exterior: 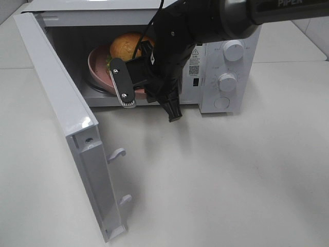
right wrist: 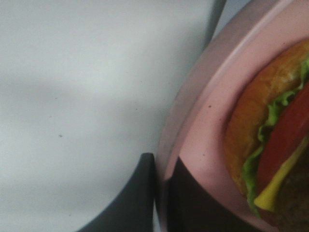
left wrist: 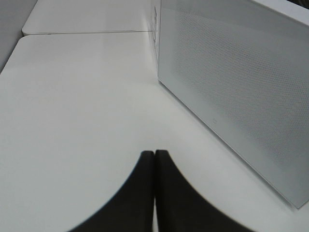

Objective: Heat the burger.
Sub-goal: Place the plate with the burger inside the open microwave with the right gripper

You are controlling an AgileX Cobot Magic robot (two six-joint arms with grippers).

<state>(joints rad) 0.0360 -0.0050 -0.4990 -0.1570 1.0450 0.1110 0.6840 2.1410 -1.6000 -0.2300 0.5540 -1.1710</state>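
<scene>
The burger point(exterior: 126, 45), with a golden bun, sits on a round pink plate point(exterior: 97, 69) inside the open microwave point(exterior: 226, 31). My right gripper point(exterior: 119, 82) reaches into the microwave's mouth and is shut on the plate's near rim. In the right wrist view its fingers pinch that rim at the right gripper point(right wrist: 161, 162), with the pink plate point(right wrist: 207, 121) and the burger point(right wrist: 270, 145) showing lettuce, tomato and cheese close by. My left gripper point(left wrist: 154, 153) is shut on nothing, well above the table beside the microwave's open door. It does not show in the exterior high view.
The microwave door point(exterior: 61, 103) stands swung wide open to the left, its latch hooks point(exterior: 119, 153) jutting out. Two white knobs point(exterior: 234, 50) and a button sit on the control panel at the right. White tabletop point(exterior: 231, 175) spreads in front.
</scene>
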